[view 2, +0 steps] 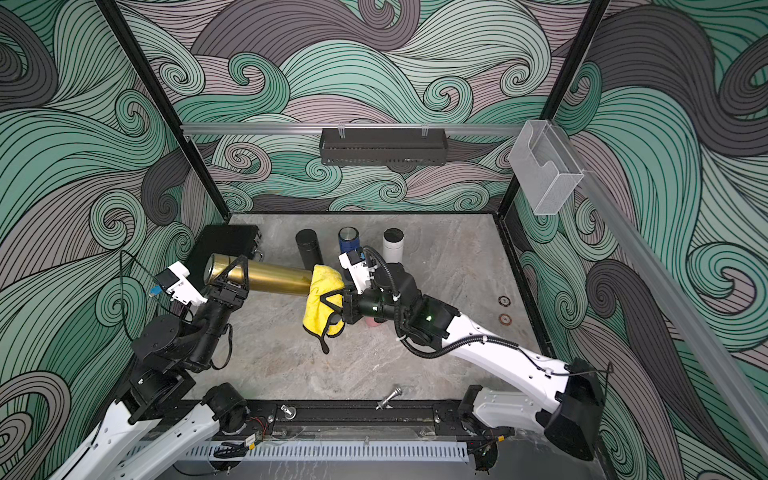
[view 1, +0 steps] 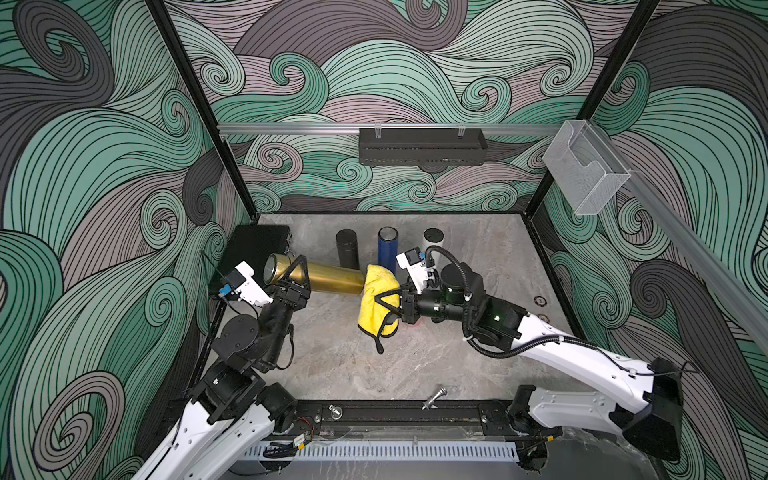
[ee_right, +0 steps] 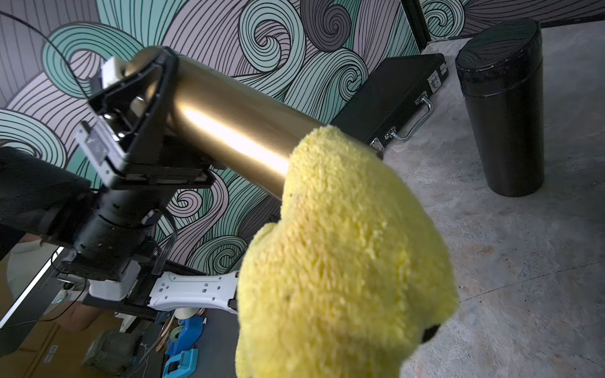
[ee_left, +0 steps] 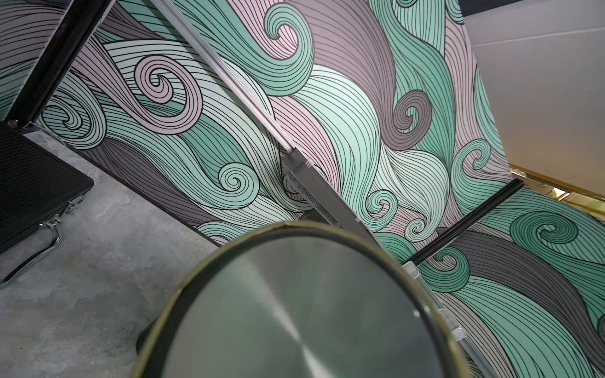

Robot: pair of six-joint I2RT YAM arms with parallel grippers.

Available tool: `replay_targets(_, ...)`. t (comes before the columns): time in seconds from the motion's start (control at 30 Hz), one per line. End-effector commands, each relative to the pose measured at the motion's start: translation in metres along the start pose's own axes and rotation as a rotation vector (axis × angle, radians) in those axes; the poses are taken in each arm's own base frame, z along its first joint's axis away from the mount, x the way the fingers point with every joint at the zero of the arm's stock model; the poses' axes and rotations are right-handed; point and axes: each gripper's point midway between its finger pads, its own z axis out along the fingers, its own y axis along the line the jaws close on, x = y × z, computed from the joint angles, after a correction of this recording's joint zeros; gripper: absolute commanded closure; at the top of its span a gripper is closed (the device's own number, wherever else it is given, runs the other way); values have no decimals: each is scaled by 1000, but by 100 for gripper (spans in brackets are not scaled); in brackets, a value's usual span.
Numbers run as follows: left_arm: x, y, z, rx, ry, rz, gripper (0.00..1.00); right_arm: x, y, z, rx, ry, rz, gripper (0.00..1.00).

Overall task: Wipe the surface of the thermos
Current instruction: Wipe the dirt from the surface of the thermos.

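A gold thermos (view 1: pixel 332 277) (view 2: pixel 274 276) hangs level above the table, its long side running left to right. My left gripper (view 1: pixel 293 270) (view 2: pixel 237 272) is shut on it near its left end. The lower middle of the left wrist view is filled by the brushed steel end (ee_left: pixel 294 311), which hides the jaws. My right gripper (view 1: pixel 380 309) (view 2: pixel 328 307) is shut on a yellow fluffy cloth (view 1: pixel 376 291) (view 2: pixel 320 286). The cloth (ee_right: pixel 343 261) drapes over the right end of the thermos (ee_right: pixel 235 131) and hides the right jaws and that end.
Three upright flasks stand behind: black (view 1: pixel 347 248) (ee_right: pixel 501 104), blue (view 1: pixel 387 247), white (view 1: pixel 433 240). A black case (view 1: pixel 253 245) (ee_left: pixel 32 183) lies at the back left corner. A metal bolt (view 1: pixel 434 399) sits at the front edge. A black basket (view 1: pixel 422 146) hangs on the rear wall.
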Motion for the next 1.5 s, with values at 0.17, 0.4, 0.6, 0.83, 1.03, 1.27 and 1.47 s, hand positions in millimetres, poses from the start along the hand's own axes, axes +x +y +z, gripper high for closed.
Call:
replay_targets(0.17, -32, -15, -17, 69, -82, -50, 100, 9, -49, 23, 186, 40, 53, 100)
replay_targets(0.4, -31, -16, -17, 82, -78, -62, 100, 2, -43, 71, 64, 60, 67, 100)
replay_targets(0.6, -22, -14, -10, 76, -64, -65, 100, -9, -19, 90, -82, 39, 73, 100)
replay_targets(0.83, -24, -10, -11, 64, -72, -61, 100, -20, -7, 76, -83, 32, 38, 100)
replay_targets(1.03, -23, -4, -12, 45, -73, -53, 100, -22, -2, 63, -24, 58, -25, 100)
replay_targets(1.27, -22, -2, -10, 35, -71, -45, 100, -27, 12, 34, -28, 36, -48, 100)
replay_targets(1.47, -20, -1, -5, -35, -15, 73, 100, -39, 2, -42, 185, -36, -104, 100)
